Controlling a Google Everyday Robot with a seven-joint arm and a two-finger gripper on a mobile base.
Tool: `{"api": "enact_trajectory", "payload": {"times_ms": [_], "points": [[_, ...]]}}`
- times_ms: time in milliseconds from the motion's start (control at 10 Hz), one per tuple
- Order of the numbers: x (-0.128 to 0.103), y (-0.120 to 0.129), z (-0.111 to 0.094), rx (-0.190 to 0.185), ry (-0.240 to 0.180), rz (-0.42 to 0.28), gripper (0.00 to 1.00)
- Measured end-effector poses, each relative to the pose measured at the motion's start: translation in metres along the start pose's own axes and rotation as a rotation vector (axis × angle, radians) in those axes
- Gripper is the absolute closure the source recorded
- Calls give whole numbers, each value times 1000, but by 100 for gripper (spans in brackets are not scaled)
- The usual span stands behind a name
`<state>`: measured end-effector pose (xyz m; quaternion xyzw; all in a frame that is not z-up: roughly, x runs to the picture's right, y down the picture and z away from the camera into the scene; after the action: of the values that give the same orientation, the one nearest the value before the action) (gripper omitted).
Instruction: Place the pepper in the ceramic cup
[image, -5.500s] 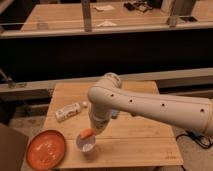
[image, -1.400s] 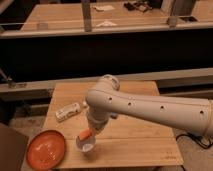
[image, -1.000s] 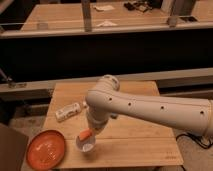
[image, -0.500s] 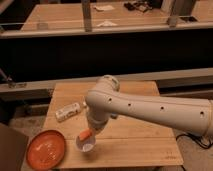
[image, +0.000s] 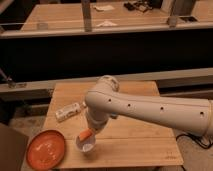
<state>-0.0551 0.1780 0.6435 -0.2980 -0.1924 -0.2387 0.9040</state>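
Fingers of the gripper (image: 88, 131) are closed on a small orange tapered pepper (image: 85, 135), holding it tilted, one end low toward 7 o'clock and the other rising toward 1 o'clock into the grip. The pepper hangs right over the mouth of a small round white ceramic cup (image: 86, 146); its lower end is at the cup's rim, and whether it touches the rim cannot be told. The cup stands upright on the light wooden desk (image: 145, 150), at about 7 o'clock from the desk's middle, near the front edge.

The gripper sits at the end of a thick white robot arm (image: 150, 107) dotted with small dark holes. That arm comes in from 3 o'clock, crosses above the desk, bends at a rounded joint over the middle and drops toward 7 o'clock, down to the cup.

A flat round orange plate (image: 46, 149) with pale smears on its face lies at 9 o'clock from the cup, just beside it at the desk's front-left corner; the two look apart. A white oblong bottle (image: 69, 111) lies on its side at 11 o'clock from the cup, near the desk's left edge, well clear of the plate.

Behind the desk, toward 12 o'clock, a dark barrier runs across the view, and beyond it stands another wooden surface (image: 60, 15) with a few white sheets on it. A black cable (image: 200, 141) curls on the floor at 4 o'clock
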Motion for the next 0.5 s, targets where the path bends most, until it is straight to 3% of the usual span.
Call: {"api": "enact_trajectory", "payload": {"times_ms": [500], "points": [[0,0,0,3,3,-17,99]]}}
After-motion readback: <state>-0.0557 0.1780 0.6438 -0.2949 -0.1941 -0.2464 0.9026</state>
